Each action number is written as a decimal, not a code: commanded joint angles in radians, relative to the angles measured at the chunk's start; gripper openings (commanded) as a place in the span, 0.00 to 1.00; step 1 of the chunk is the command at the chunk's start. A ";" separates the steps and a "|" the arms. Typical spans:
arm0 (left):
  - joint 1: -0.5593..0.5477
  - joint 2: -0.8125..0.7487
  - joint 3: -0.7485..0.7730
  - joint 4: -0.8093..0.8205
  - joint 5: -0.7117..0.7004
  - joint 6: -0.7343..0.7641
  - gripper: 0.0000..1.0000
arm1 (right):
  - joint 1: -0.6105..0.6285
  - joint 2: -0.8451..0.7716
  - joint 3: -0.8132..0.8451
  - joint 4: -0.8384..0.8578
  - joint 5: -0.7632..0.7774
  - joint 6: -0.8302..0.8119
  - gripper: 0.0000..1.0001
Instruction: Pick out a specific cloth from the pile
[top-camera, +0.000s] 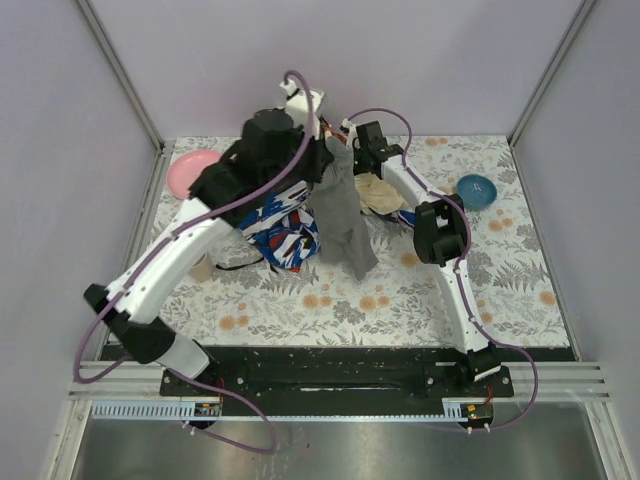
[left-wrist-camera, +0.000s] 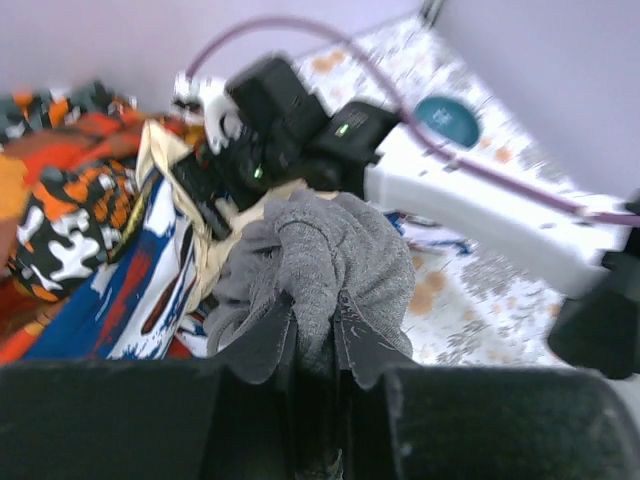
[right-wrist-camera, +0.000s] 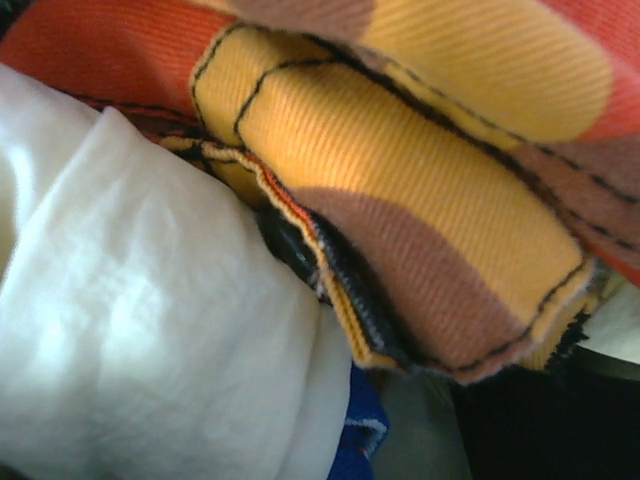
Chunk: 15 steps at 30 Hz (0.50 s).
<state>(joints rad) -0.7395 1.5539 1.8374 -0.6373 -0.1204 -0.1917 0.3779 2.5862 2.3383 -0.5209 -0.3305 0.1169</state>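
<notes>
A pink plate (top-camera: 192, 172) lies at the far left of the desk (top-camera: 420, 300), with the pile (top-camera: 285, 228) of patterned clothes beside it. The left pincer (left-wrist-camera: 315, 342) is clamped on the grey cloth (top-camera: 340, 215), which hangs down along the pile's right side. The right pincer (top-camera: 352, 135) sits against cream and orange fabric, and whether it is apart or together cannot be told; a teal dish (top-camera: 476, 190) lies farther right.
</notes>
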 joint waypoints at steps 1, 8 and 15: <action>-0.009 -0.193 0.100 0.162 0.100 0.023 0.00 | -0.002 0.037 -0.022 -0.042 0.076 -0.003 0.99; -0.012 -0.340 0.100 0.169 0.277 0.015 0.00 | -0.010 0.012 -0.034 -0.050 0.082 -0.008 1.00; -0.012 -0.420 0.074 0.176 0.301 -0.029 0.00 | -0.011 -0.116 -0.108 -0.062 0.117 -0.028 0.99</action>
<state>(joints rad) -0.7471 1.1557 1.8957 -0.5732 0.1326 -0.1921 0.3729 2.5759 2.2879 -0.5434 -0.2901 0.1093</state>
